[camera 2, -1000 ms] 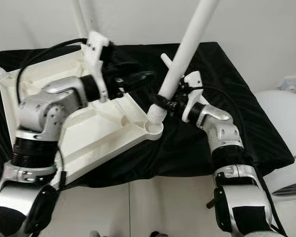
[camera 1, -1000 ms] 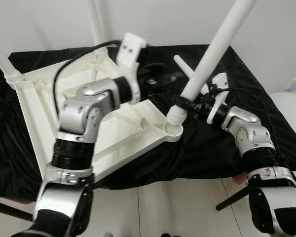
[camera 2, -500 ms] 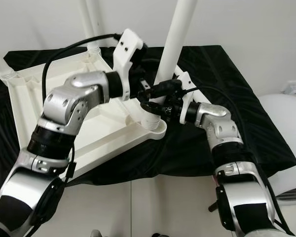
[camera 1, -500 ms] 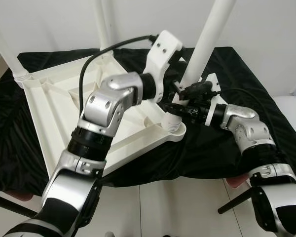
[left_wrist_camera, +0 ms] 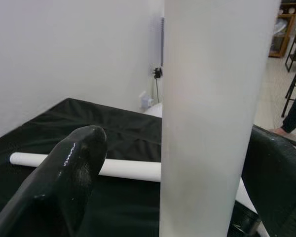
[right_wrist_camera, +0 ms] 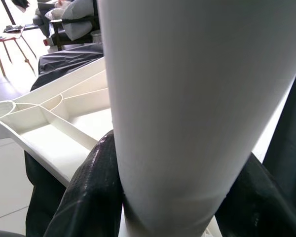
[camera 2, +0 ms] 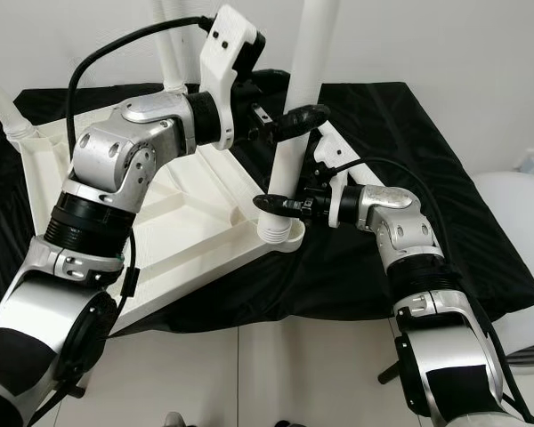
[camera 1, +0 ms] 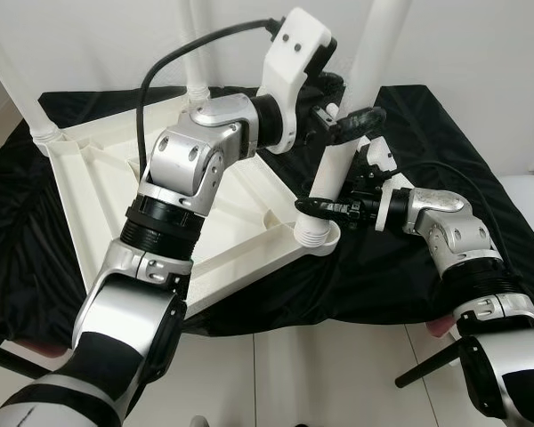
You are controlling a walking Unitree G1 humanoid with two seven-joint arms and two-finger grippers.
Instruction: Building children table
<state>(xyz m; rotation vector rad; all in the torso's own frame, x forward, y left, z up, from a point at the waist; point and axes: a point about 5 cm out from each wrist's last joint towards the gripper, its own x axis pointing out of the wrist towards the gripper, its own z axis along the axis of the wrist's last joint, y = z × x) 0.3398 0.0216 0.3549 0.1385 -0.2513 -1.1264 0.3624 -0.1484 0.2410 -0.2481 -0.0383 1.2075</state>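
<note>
1. The leg (camera 1: pixel 347 147) is smooth white plastic with a soft sheen.
2. The tabletop (camera 1: pixel 98 191) is ribbed white moulded plastic, matt.
3. The cloth (camera 1: pixel 400 276) is black fabric, creased, faintly shiny.
4. Both arms are brushed silver metal; the left gripper (camera 1: pixel 351 120) has glossy black fingers (left_wrist_camera: pixel 64 182).

- A plain white wall (camera 1: pixel 481 53) rises ahead of me, evenly lit.
- Below me lies a pale tiled floor (camera 1: pixel 338 374) with thin grout lines.
- A black cloth (camera 2: pixel 445 258) drapes over the work surface and hangs off its near edge.
- At my right stands a white rounded object (camera 2: pixel 516 222); I cannot tell what it is.
- My left wrist camera shows a wooden shelf (left_wrist_camera: pixel 286 29) far across the room.
</note>
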